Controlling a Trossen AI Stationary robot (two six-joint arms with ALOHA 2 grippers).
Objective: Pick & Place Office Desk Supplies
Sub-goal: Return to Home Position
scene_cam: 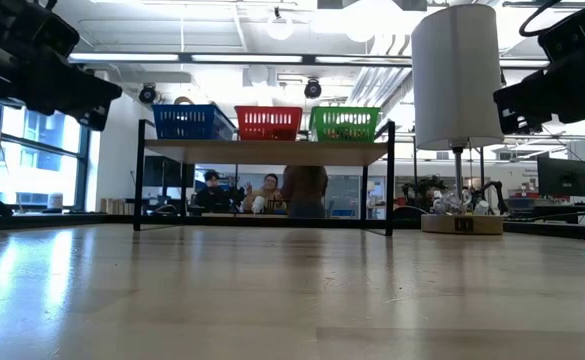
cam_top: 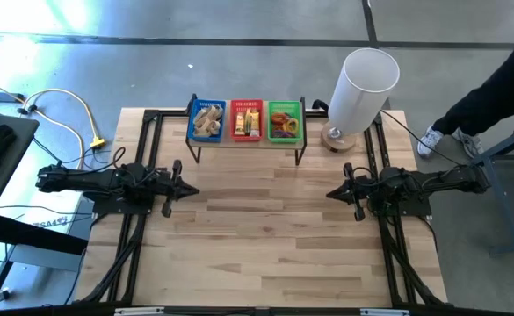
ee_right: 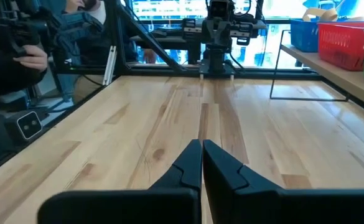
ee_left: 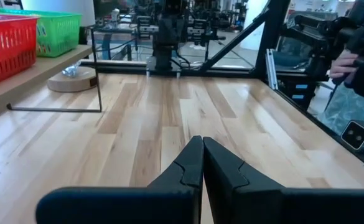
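**Desk:** Claw status?

**Operator:** I read the left claw (cam_top: 191, 190) and right claw (cam_top: 330, 194) as pinched fully closed and holding nothing. Both are raised over the table (cam_top: 265, 250), tips facing, well apart.

**Desk:** Supplies location?

**Operator:** On the shelf (cam_top: 248, 141) beyond. Tan pieces (cam_top: 207, 120) are in the blue bin (cam_top: 208, 100), yellow packets (cam_top: 249, 121) in the red bin (cam_top: 247, 101), and loops (cam_top: 283, 124) in the green bin (cam_top: 285, 103). A white lamp (cam_top: 362, 88) stands beside it.
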